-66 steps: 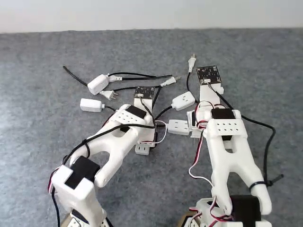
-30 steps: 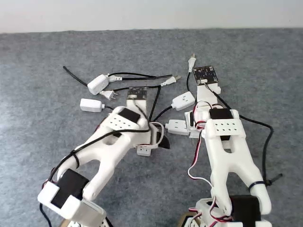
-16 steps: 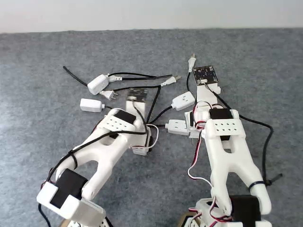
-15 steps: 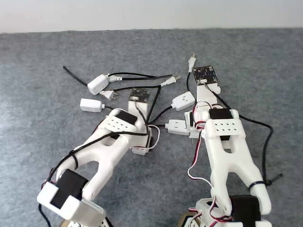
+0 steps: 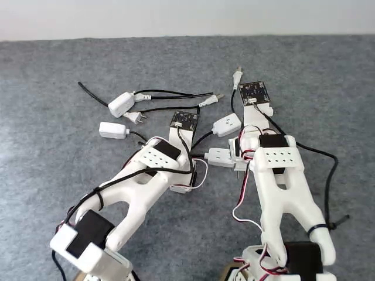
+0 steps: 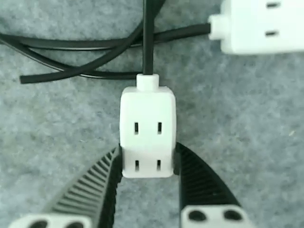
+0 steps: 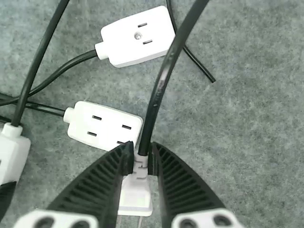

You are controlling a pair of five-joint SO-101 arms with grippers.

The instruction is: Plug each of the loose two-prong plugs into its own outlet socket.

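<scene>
In the left wrist view a white outlet socket [image 6: 147, 137] with two pairs of slots lies on the grey carpet, its black cord leading away. My left gripper [image 6: 147, 159] is shut on its near end, a finger pressed to each side. My right gripper [image 7: 140, 151] is shut on a white two-prong plug [image 7: 137, 190] with a black cord, prongs pointing back toward the wrist. The plug sits just beside a second socket [image 7: 104, 126]. A third socket [image 7: 135, 35] lies farther off. In the high view, loose plugs [image 5: 136, 117] [image 5: 211, 100] [image 5: 237, 76] lie beyond both arms.
Black cords [image 5: 170, 93] cross the carpet between the sockets and plugs. A white adapter [image 5: 122, 104] and a white block [image 5: 113, 130] lie at the left. The two arms stand close together, with sockets [image 5: 221, 157] [image 5: 227, 124] between their wrists. Open carpet surrounds the cluster.
The left arm's wrist has swung to the right, toward the right arm, over the socket. The right arm has kept still with its plug.
</scene>
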